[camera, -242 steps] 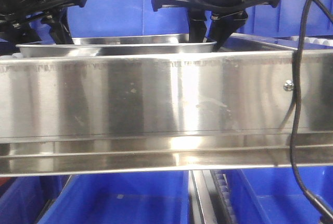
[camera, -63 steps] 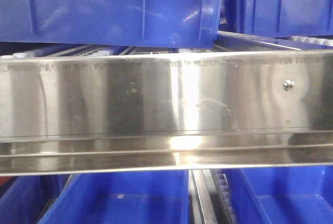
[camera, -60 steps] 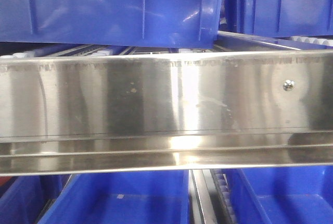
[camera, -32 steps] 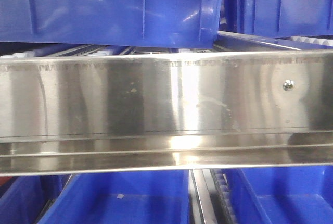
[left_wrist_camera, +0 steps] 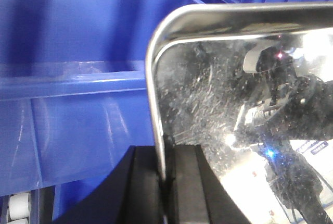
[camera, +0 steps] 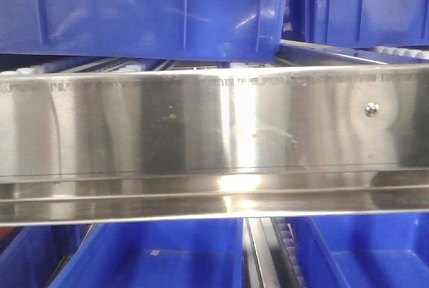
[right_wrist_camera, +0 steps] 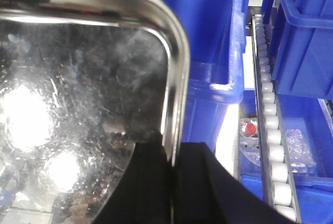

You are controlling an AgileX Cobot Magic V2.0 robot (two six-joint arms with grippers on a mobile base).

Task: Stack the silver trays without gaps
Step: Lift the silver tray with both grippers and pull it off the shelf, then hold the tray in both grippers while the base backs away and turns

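Left fingers [left_wrist_camera: 143, 193] pinching shut on thin rim of silver tray [left_wrist_camera: 218, 104], right fingers [right_wrist_camera: 197, 182] pinching what's looking like opposite rim. Tray hanging between them, blue bins [left_wrist_camera: 78, 104] behind. Worrying: edge-only grip slipping, tray tilting, landing crooked, leaving gap.

I see the steel panel [camera: 214, 127] as brushed silver-grey, streaked with vertical bands of pale and dark glare, with one shiny screw head [camera: 371, 108] on it. Above and below the panel, the bins [camera: 147, 7] are a deep, glossy blue. The silver tray [left_wrist_camera: 208, 88] is mirror-bright, its floor speckled with fine scratches and white glare spots. My left gripper [left_wrist_camera: 165, 156] and right gripper [right_wrist_camera: 171, 153] are matt black. The rollers [right_wrist_camera: 273, 146] are white.
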